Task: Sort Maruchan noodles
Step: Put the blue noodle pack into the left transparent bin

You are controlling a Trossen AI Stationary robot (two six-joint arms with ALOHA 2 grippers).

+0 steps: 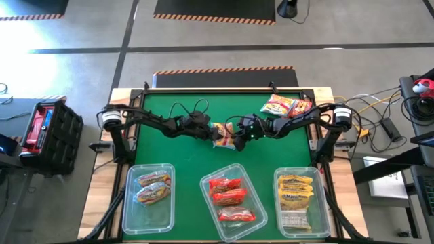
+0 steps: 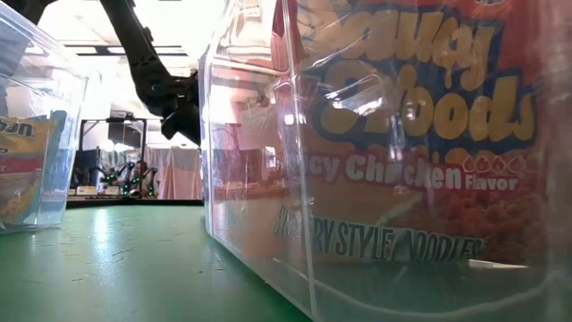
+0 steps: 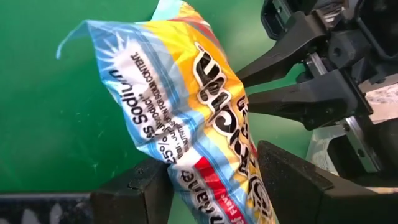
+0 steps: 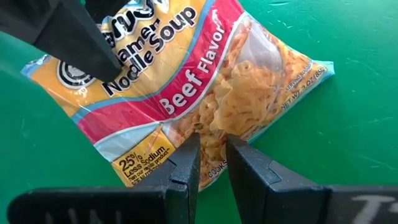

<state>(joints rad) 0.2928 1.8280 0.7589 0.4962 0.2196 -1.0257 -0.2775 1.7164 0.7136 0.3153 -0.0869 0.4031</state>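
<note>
Left gripper (image 3: 214, 186) is about to close on the beef packet that the right gripper (image 4: 211, 155) clamps mid-table, a handover; next, one must release.

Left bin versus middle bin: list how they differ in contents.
1. The left bin holds two packets with pale, orange-pink wrappers; the middle bin holds three red packets.
2. The left bin's packets sit toward its far half, leaving the near end bare; the middle bin's packets run along its whole length.

Both are clear rectangular plastic bins at the table's near edge.
</note>
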